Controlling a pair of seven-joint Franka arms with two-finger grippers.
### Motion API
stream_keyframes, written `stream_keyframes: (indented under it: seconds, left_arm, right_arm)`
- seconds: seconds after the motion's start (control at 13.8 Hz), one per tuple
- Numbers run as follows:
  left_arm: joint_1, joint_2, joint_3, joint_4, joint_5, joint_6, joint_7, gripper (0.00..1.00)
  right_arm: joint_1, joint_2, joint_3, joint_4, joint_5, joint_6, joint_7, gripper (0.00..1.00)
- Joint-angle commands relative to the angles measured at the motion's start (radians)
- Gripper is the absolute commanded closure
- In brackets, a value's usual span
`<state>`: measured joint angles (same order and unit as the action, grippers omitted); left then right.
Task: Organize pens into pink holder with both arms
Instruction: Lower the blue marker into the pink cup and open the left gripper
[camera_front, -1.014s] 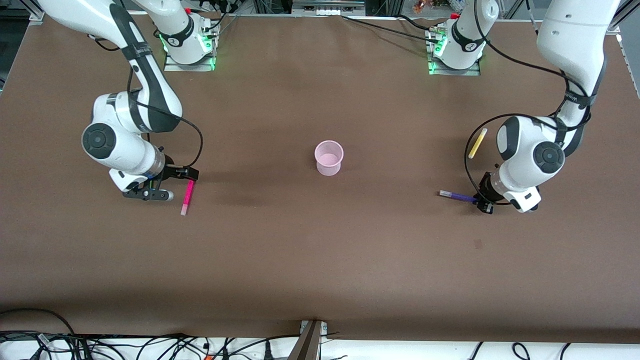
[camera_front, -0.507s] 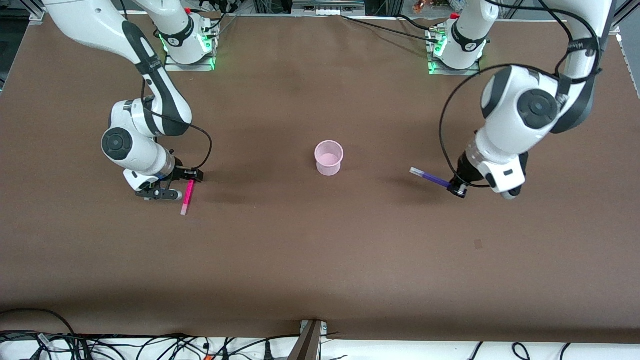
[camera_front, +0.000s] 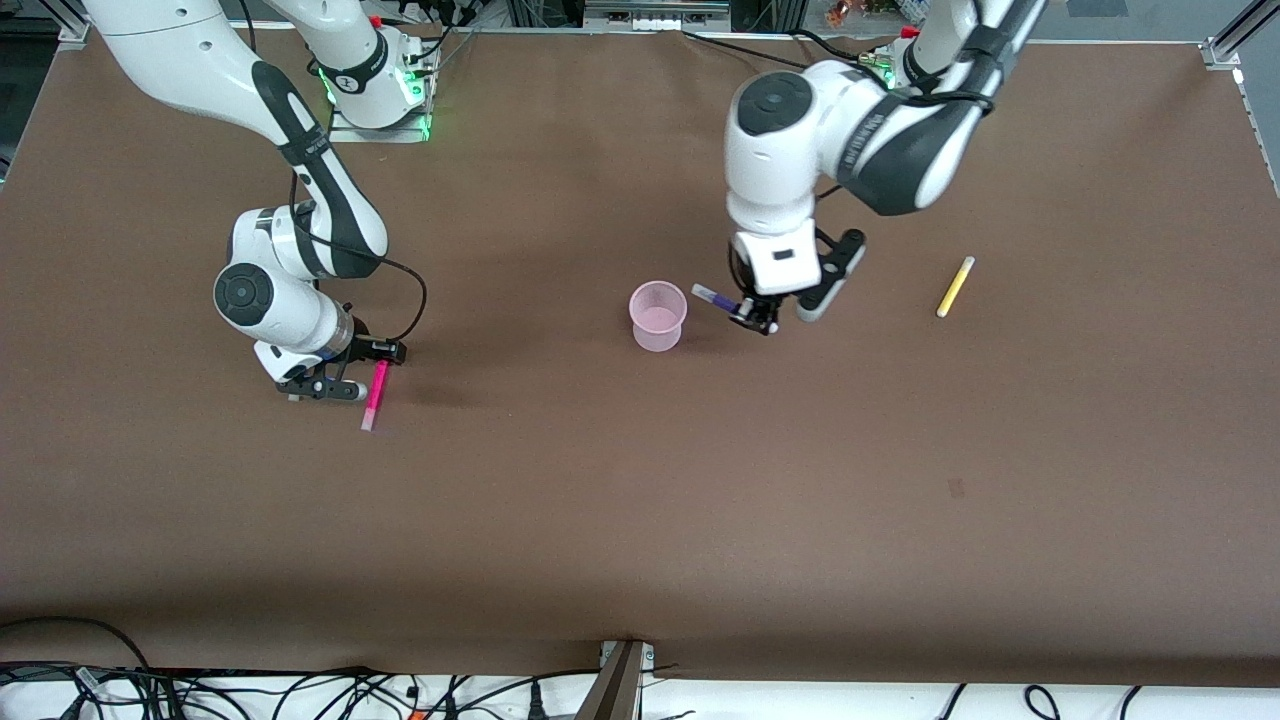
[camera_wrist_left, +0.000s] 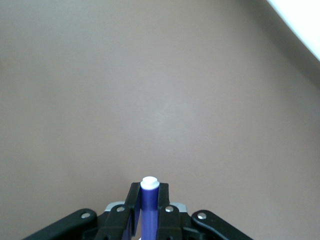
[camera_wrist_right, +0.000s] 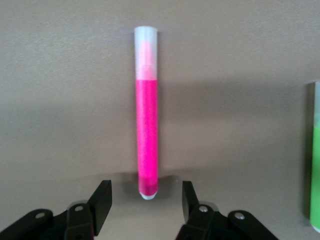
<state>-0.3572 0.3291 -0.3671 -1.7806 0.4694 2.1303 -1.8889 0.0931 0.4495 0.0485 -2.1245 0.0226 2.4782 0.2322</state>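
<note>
The pink holder stands upright at the middle of the brown table, one cup, with nothing in it that I can make out. Two arms work here. The left gripper hangs just beside the holder, at its three o'clock, clenched on the dark purple pen, whose pale end aims at ten o'clock toward the rim. The right gripper is low at the right arm's end of the table, fingers spread, straddling the upper end of the magenta pen, which lies flat with its long axis near twelve to six, pale cap nearer the front camera.

Four pens in all: the yellow pen lies alone toward the left arm's end, tilted one to seven o'clock. The green pen shows only in the right wrist view, lying parallel to the magenta one; from the front the arm hides it. The left wrist view shows the purple pen end-on, its white tip pinched between the fingers.
</note>
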Motion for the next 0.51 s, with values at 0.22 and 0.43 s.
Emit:
stream_keyframes:
  seconds: [0.22,0.43]
  left_arm:
    - [-0.144,0.142,0.017,0.076,0.332,-0.029,-0.186,1.0]
    - [-0.183,0.191,0.017,0.107,0.396,-0.072,-0.197,1.0]
  right_arm:
    - [-0.026,0.014,0.004,-0.012,0.011,0.048,-0.02,0.44]
    - [-0.026,0.014,0.005,-0.012,0.011,0.048,-0.02,0.59]
